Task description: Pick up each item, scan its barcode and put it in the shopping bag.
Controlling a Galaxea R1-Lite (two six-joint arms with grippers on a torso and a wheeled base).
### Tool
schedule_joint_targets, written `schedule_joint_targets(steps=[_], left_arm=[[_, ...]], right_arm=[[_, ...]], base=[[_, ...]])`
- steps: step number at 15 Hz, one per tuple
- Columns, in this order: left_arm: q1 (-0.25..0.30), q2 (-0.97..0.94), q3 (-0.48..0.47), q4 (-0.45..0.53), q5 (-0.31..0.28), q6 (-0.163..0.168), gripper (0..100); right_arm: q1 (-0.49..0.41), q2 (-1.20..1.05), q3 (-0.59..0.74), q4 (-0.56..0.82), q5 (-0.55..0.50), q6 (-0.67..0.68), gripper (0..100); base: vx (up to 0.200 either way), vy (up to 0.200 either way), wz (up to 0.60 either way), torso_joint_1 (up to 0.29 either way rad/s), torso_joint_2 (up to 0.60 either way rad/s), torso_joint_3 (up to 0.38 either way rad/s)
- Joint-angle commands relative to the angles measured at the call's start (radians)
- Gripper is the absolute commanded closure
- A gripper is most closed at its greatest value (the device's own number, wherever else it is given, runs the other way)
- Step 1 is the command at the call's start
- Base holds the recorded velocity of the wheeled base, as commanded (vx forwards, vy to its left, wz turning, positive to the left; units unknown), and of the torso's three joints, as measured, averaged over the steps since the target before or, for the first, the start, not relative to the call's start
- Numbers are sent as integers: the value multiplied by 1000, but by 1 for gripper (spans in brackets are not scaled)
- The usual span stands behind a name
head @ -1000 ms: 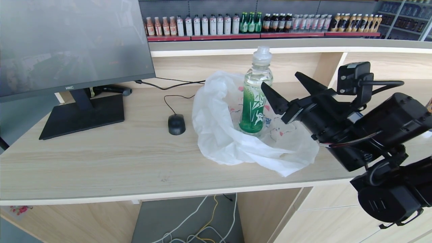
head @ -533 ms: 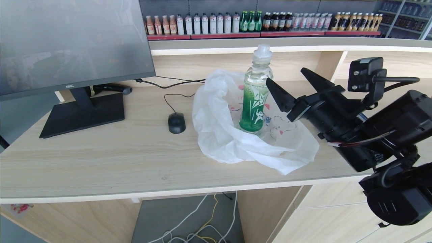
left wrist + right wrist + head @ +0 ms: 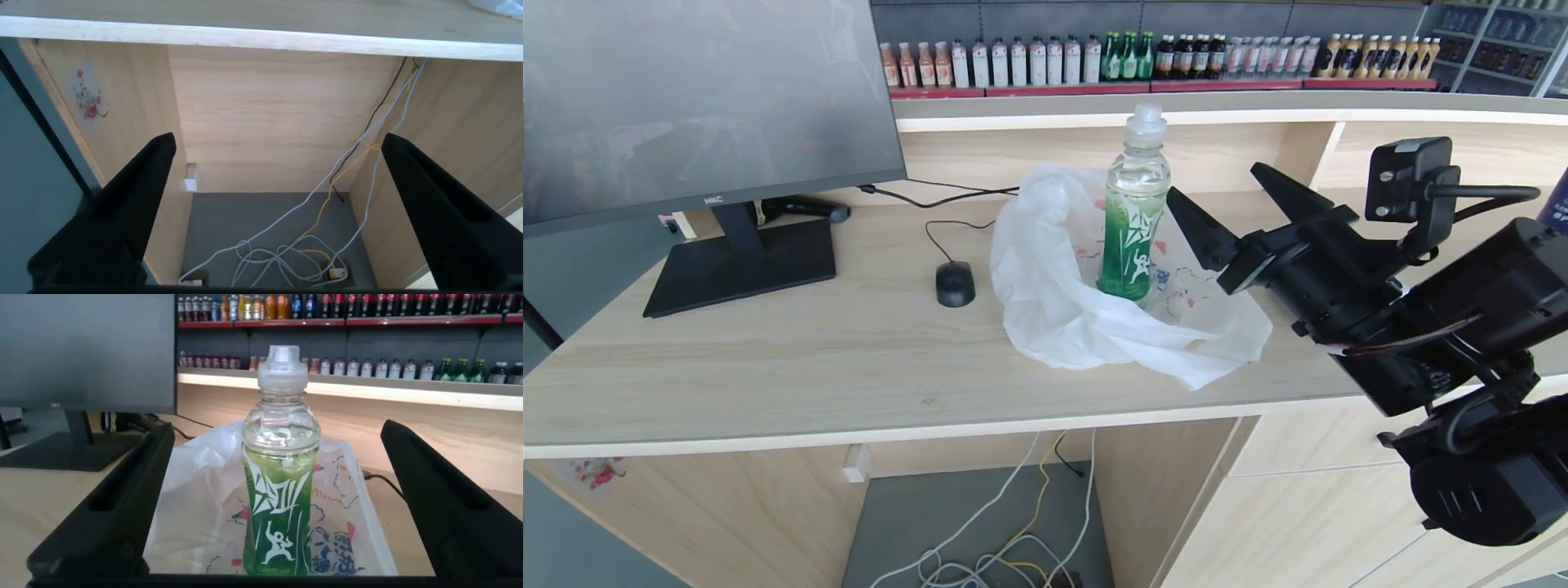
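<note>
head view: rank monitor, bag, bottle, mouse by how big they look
1. monitor, even though it is cut off at the edge
2. bag
3. bottle
4. mouse

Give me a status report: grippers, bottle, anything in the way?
Right gripper open, empty, facing the bottle. Left gripper open, in front of the counter. Bottle upright in the shopping bag. Mouse left of bag, off the path.
</note>
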Motion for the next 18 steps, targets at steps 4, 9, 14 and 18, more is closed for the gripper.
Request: schedule_joint_targets(steps=[4,9,14,18], left_arm=[[1,0,0,0,0,-1,0],[1,0,0,0,0,-1,0],[1,0,0,0,0,-2,0],[1,0,0,0,0,-5,0]], right_arm=[[0,19,-5,-1,0,0,0],[-1,16,0,-1,0,0,0],[0,14,2,-1,0,0,0],[3,11,5,-1,0,0,0]], base=[[0,-150,0,3,-1,2],[0,-200,0,9,1,0],[0,-200,0,0,1,2],[0,-200,0,0,2,4]])
